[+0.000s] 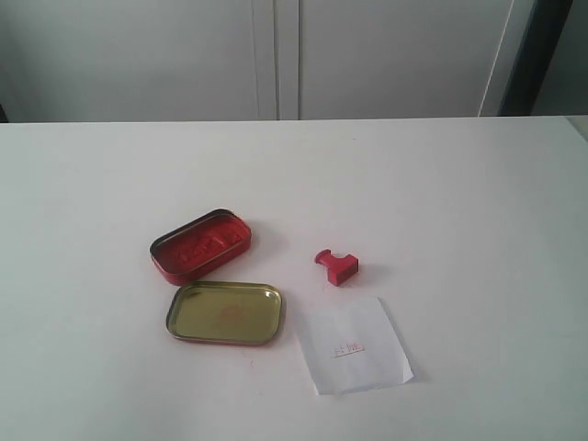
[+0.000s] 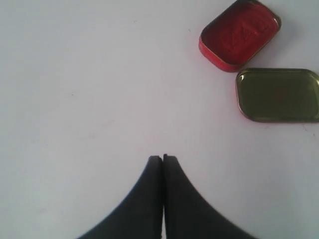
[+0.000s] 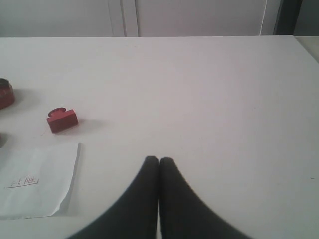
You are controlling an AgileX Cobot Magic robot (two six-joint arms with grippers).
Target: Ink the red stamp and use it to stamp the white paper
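The small red stamp [image 1: 337, 266] [image 3: 62, 120] lies on its side on the white table, knob pointing left. Just in front of it lies the white paper [image 1: 354, 345] [image 3: 36, 181], which carries a small red print. Left of the stamp sits the rectangular red tin with the ink pad [image 1: 201, 244] [image 2: 239, 33]. My left gripper [image 2: 163, 158] is shut and empty, well away from the tins. My right gripper [image 3: 159, 159] is shut and empty too, off to the side of the paper and stamp. Neither gripper shows in the exterior view.
A gold tin lid [image 1: 224, 312] [image 2: 279, 94] lies open side up just in front of the red tin. The white table [image 1: 459, 202] ends at a far edge before white cabinet doors [image 1: 276, 55].
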